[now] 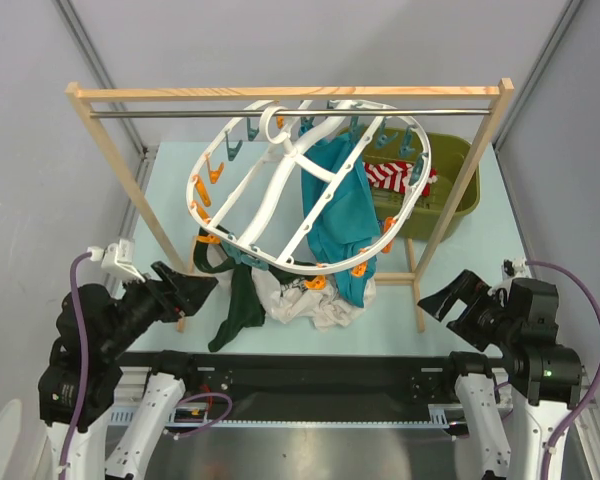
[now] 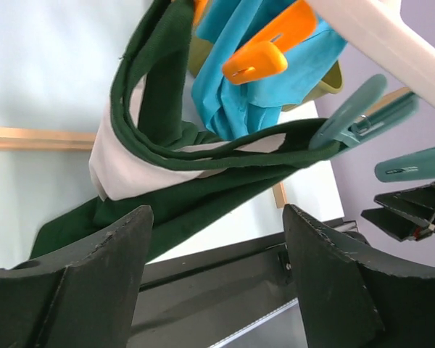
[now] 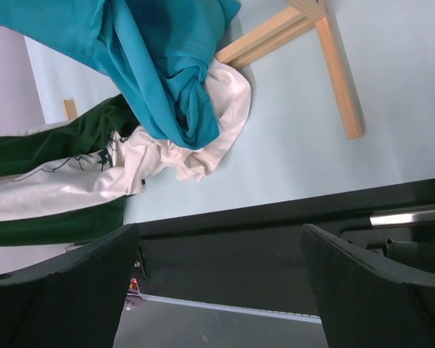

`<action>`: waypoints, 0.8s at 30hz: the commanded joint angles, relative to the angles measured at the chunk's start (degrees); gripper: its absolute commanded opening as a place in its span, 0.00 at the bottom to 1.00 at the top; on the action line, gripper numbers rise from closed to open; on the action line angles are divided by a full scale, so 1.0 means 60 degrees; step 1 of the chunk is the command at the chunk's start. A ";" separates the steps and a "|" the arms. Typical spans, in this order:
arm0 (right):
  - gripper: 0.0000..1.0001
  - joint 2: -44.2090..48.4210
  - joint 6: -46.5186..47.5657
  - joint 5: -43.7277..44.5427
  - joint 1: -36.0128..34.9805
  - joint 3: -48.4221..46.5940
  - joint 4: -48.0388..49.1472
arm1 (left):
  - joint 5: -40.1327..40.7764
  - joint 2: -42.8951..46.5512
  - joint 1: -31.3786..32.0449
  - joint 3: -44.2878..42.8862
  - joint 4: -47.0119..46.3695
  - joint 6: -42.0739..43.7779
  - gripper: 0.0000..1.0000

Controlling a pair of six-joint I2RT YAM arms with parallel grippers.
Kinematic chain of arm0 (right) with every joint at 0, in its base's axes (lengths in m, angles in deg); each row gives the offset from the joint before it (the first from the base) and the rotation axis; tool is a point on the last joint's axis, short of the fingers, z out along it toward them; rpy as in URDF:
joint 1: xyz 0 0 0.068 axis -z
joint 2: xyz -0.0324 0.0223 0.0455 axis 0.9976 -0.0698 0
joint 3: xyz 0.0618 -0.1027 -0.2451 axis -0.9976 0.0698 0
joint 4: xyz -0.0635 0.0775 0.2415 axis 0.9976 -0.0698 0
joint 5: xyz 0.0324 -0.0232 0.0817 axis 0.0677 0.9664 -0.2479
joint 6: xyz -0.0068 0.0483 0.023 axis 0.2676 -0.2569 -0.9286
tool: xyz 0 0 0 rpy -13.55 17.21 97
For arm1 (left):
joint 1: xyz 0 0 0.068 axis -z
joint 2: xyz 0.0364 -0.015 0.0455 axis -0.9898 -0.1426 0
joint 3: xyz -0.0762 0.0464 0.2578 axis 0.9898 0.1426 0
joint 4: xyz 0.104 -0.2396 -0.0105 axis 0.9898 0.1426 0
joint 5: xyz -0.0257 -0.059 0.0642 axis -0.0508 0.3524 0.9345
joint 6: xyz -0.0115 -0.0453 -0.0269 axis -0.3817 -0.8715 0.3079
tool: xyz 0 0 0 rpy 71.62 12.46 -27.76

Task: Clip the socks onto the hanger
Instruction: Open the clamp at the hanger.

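Left gripper (image 1: 202,288) and right gripper (image 1: 432,305), both spread wide, empty, below the hanger (image 1: 261,205).

Red-and-white striped socks (image 1: 395,176); white hanger (image 1: 263,255) with orange and teal clips; teal garment (image 1: 338,205); dark green garment (image 1: 242,308); seemingly olive basket (image 1: 458,190); pale mint tabletop (image 1: 170,180).

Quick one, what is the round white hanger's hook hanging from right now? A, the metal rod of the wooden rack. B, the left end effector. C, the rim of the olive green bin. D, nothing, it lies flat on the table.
A: the hanger hooks over the metal rod running under the top beam of the wooden rack.
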 commanded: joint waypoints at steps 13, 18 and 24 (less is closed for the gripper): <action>1.00 -0.1301 0.1866 -0.2367 -0.0202 -0.3744 0.0358 | -0.3665 -0.0884 -0.0012 -0.2501 -0.2200 0.0126 0.58; 0.90 -0.1594 0.1765 -0.4138 -0.0875 -0.5358 0.1338 | -0.4414 -0.1369 -0.0172 -0.3104 -0.2389 0.0245 0.59; 0.79 -0.2267 -0.0050 -0.6265 -0.0876 -0.4890 0.3857 | -0.5688 -0.1325 -0.1239 -0.2899 -0.3253 -0.0238 0.57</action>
